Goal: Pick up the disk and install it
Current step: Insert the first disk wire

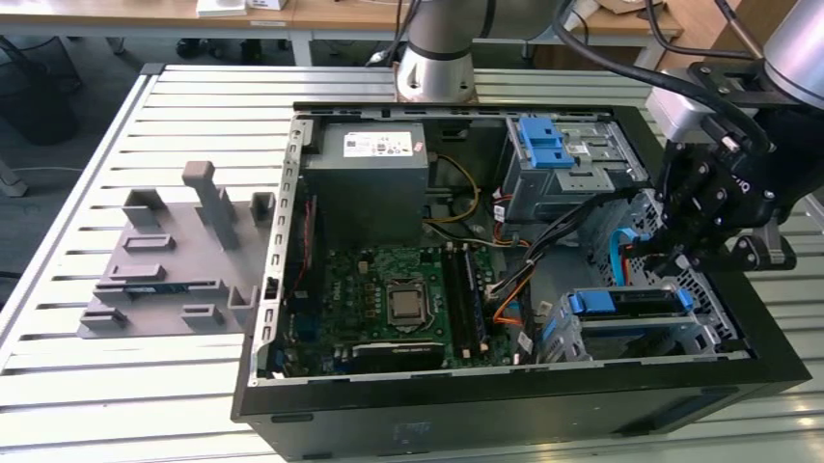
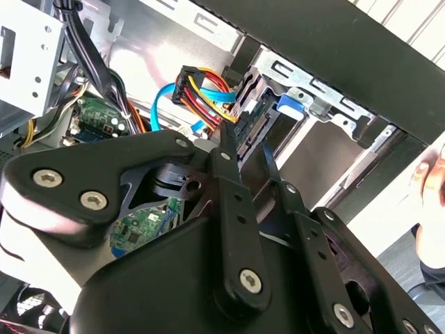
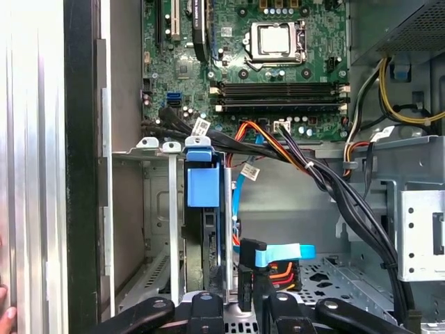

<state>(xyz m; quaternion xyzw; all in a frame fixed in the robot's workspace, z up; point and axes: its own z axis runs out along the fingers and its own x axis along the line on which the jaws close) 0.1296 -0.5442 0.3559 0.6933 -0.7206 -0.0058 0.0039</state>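
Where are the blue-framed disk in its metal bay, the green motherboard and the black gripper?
Blue-framed disk (image 1: 622, 302), exterior view, on its blue top edge.
Green motherboard (image 1: 386, 280), exterior view, on the board beside the processor socket.
Black gripper (image 1: 678, 253), exterior view, between its fingertips.

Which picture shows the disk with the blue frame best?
The first wrist view shows it best: the disk stands on edge in its metal bay, blue frame facing the camera. In the exterior view the disk is seen from farther off, beside the tool. The second wrist view shows just its connector end with cables.
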